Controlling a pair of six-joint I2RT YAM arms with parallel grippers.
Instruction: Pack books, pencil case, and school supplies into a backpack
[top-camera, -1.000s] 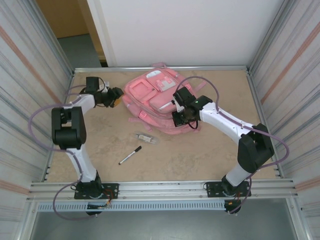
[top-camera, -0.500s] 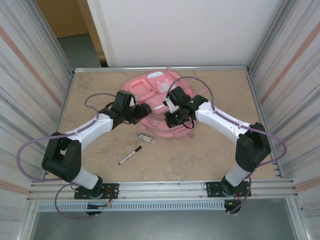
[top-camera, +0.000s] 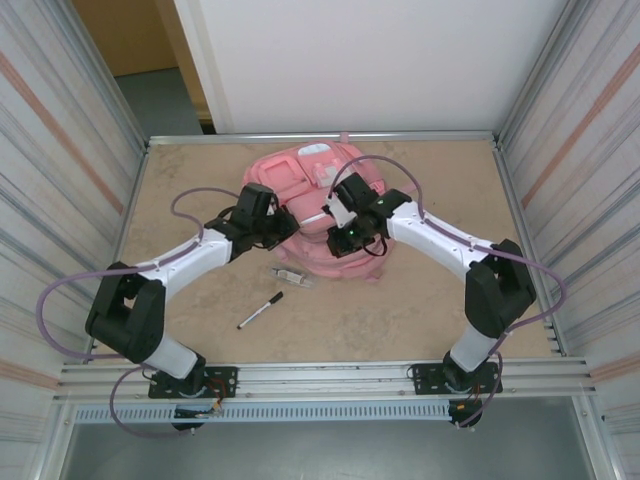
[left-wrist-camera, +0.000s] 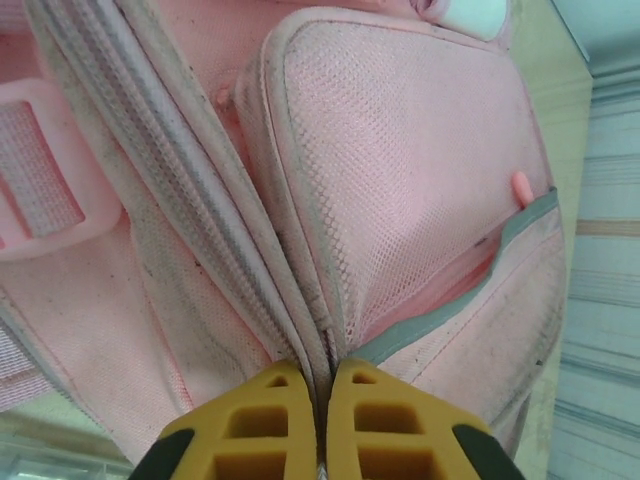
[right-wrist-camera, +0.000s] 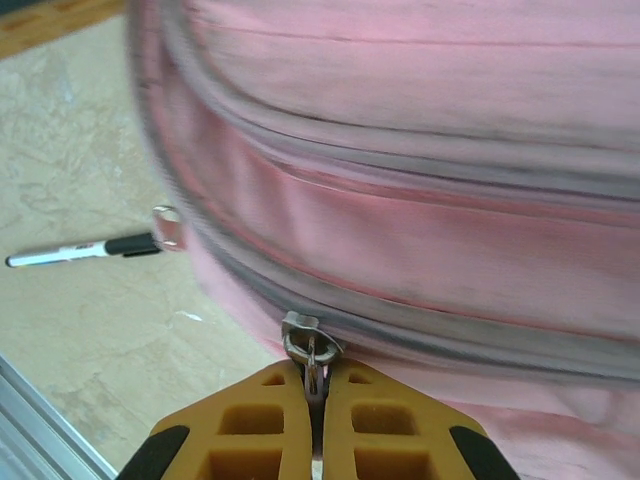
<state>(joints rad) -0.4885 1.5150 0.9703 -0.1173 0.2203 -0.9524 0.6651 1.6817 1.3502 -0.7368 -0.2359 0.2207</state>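
Note:
The pink backpack (top-camera: 312, 185) lies at the back middle of the table. My left gripper (top-camera: 286, 227) is at its left side, shut on a fold of fabric along the grey zip seam (left-wrist-camera: 300, 300). My right gripper (top-camera: 345, 241) is at the backpack's near edge, shut on the metal zip pull (right-wrist-camera: 314, 372) below the slider (right-wrist-camera: 305, 335). A black marker (top-camera: 260, 310) lies on the table in front, and it also shows in the right wrist view as the marker (right-wrist-camera: 85, 250). A small pale stick-shaped piece (top-camera: 291, 275) lies nearer the backpack. The books and the pencil case are out of view.
Striped walls (top-camera: 60, 170) close in both sides of the tan table (top-camera: 400, 310), with a metal rail (top-camera: 320, 375) along the near edge. Purple cables loop from both arms, one over the backpack (top-camera: 380, 160).
My left arm moved in from just left of the backpack and shut on its side. My right gripper, still on the zip pull, shifted slightly left with the backpack's edge.

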